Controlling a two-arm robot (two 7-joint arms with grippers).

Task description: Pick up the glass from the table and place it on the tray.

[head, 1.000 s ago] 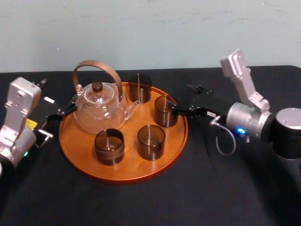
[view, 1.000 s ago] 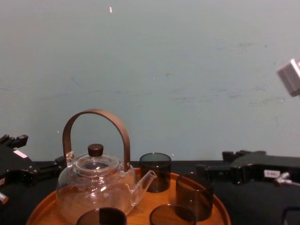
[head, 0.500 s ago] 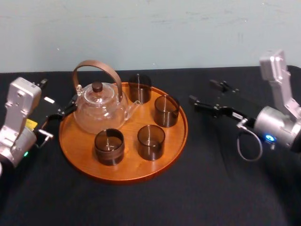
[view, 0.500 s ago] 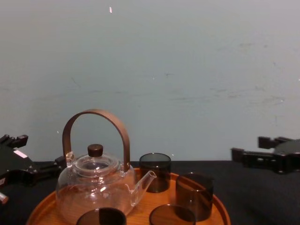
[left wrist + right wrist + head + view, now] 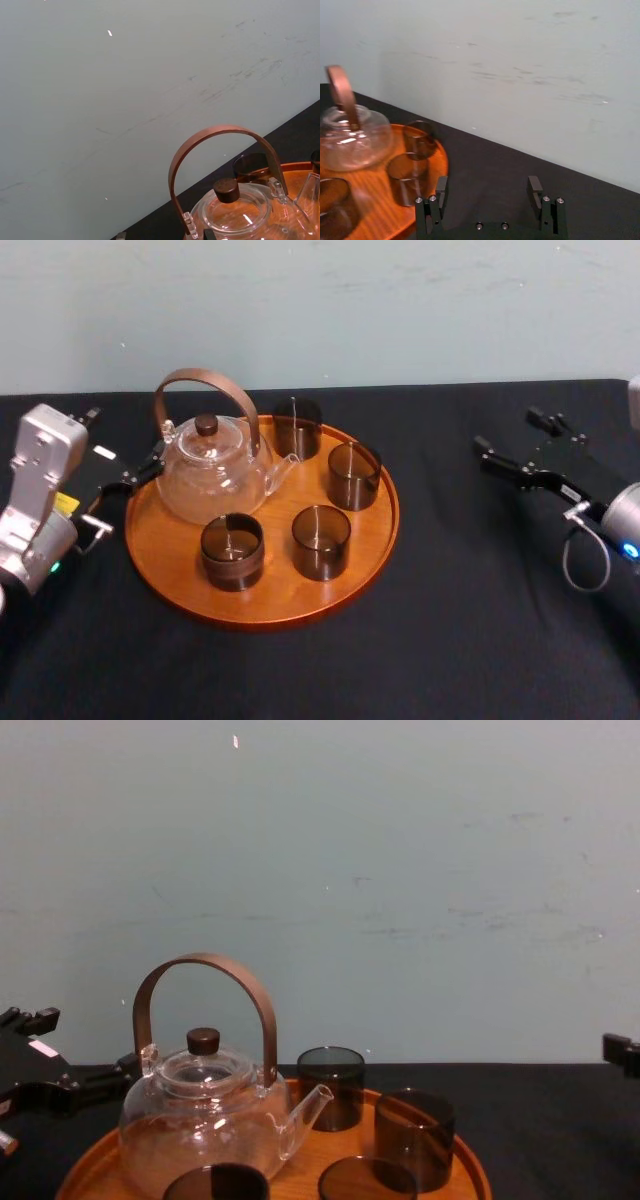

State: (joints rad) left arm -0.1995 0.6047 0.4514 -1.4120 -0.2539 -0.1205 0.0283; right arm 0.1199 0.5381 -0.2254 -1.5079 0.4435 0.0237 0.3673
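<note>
Your right gripper [image 5: 507, 435] has drawn away from the glass [image 5: 354, 475] toward 3 o'clock and now sits well clear of the tray [image 5: 385, 540], jaws apart.

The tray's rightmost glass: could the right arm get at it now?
Probably yes. The right end effector hangs open above the table, right of the tray, with nothing between it and that glass. The left end effector rests beside the teapot.

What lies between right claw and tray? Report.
Only bare black table, in the head view; right claw open, apart from the tray; left claw parked beside it.
</note>
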